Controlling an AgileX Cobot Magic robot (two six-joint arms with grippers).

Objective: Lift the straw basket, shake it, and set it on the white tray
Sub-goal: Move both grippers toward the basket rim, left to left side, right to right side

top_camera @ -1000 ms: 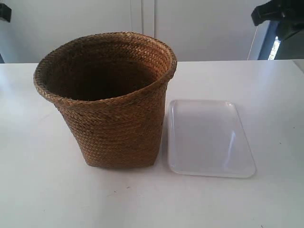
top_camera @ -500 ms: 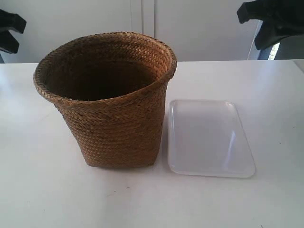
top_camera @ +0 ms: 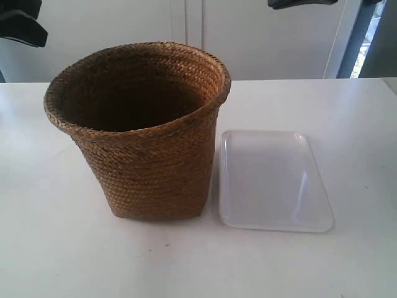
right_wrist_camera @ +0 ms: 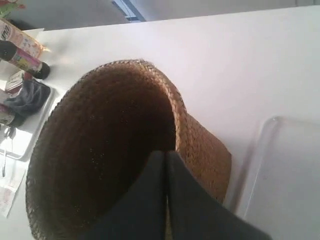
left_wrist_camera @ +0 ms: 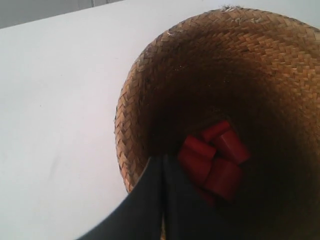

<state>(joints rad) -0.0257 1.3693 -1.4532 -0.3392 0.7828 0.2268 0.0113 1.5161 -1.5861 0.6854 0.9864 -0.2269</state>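
The brown woven straw basket [top_camera: 146,133] stands upright on the white table, just beside the white tray [top_camera: 273,180], which lies flat with nothing on it. Both wrist views look down into the basket [left_wrist_camera: 220,100] [right_wrist_camera: 105,150]. Several red blocks [left_wrist_camera: 215,157] lie on its dark bottom. My left gripper [left_wrist_camera: 164,160] is shut, its tips above the basket's rim, holding nothing. Over the rim on the tray's side, my right gripper [right_wrist_camera: 166,155] is shut and empty too. The tray's edge [right_wrist_camera: 280,175] shows beside the basket.
In the exterior view, dark arm parts show at the top left [top_camera: 22,25] and top right [top_camera: 301,3], high above the table. Bottles [right_wrist_camera: 22,55] and a dark cloth [right_wrist_camera: 27,97] lie on a tray past the basket in the right wrist view.
The arm at the exterior view's right has risen and shifted left, nearly out of the frame's top. The arm at the exterior view's left has come further in. Basket and tray have not moved.
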